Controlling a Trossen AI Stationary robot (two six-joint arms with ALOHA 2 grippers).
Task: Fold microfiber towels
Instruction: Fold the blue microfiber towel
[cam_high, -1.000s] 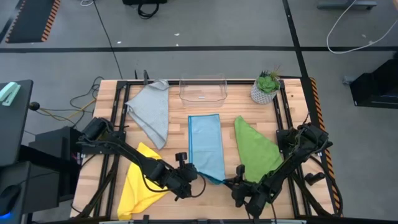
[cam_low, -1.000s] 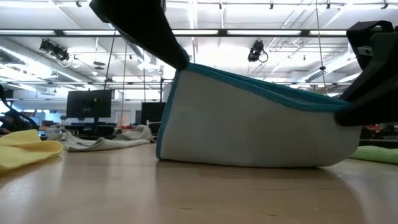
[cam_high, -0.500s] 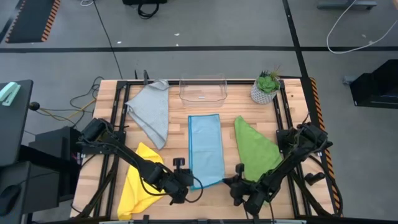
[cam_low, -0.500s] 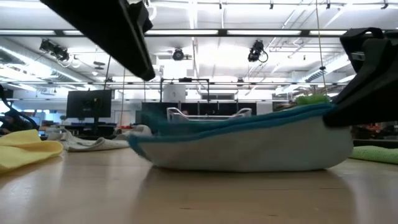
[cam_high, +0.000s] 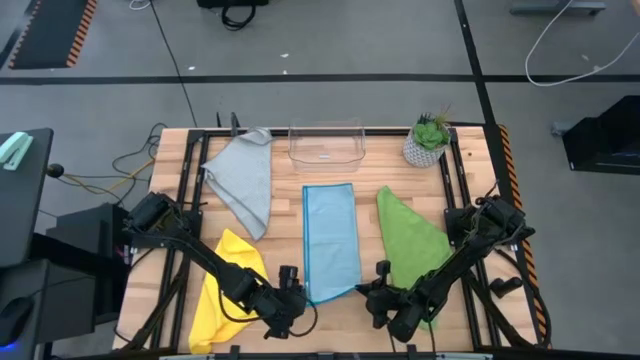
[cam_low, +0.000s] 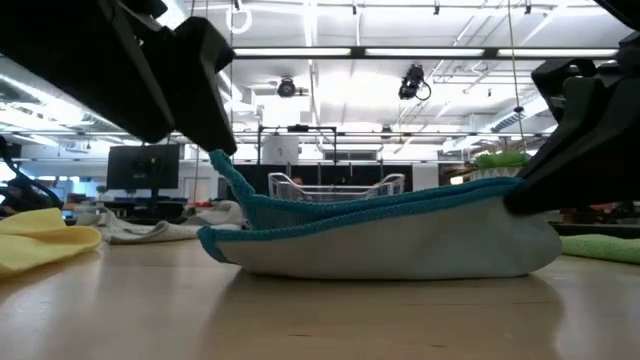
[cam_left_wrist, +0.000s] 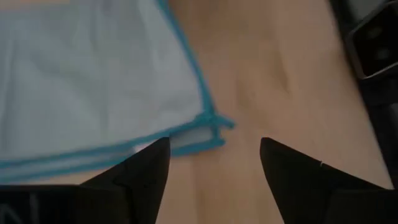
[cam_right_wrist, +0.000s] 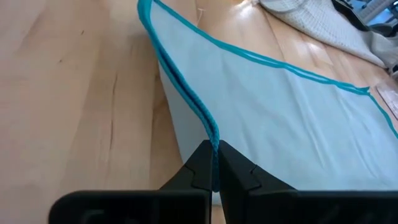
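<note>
The light blue towel (cam_high: 331, 240) lies as a long folded strip on the table's middle. Its near right corner is raised, and my right gripper (cam_high: 378, 290) is shut on it. My left gripper (cam_left_wrist: 214, 165) stands open just above the table. The towel's near left corner (cam_left_wrist: 211, 127) lies with its upper edge sticking up in front of its fingers, apart from them. The grey towel (cam_high: 243, 180) lies at the far left, the yellow towel (cam_high: 222, 290) at the near left and the green towel (cam_high: 412, 240) at the right, all crumpled on the table. My right gripper pinches the blue towel's teal-hemmed edge (cam_right_wrist: 210, 134) at the near right corner between its two fingers. The fingers slant down from the table's near right side. That corner (cam_low: 510, 185) is held a little off the table, and the rest of the towel lies on it.
A clear plastic bin (cam_high: 325, 145) and a small potted plant (cam_high: 428, 140) stand at the table's far edge. Dark frame rails (cam_high: 190, 200) run along the table's left and right sides. Bare wood shows in front of the blue towel's near end.
My left gripper has opened and let go of the blue towel's near left corner, moving down and toward the table's near edge. That corner, lifted high a second ago, has dropped onto the table. The right corner stays raised in my right gripper.
</note>
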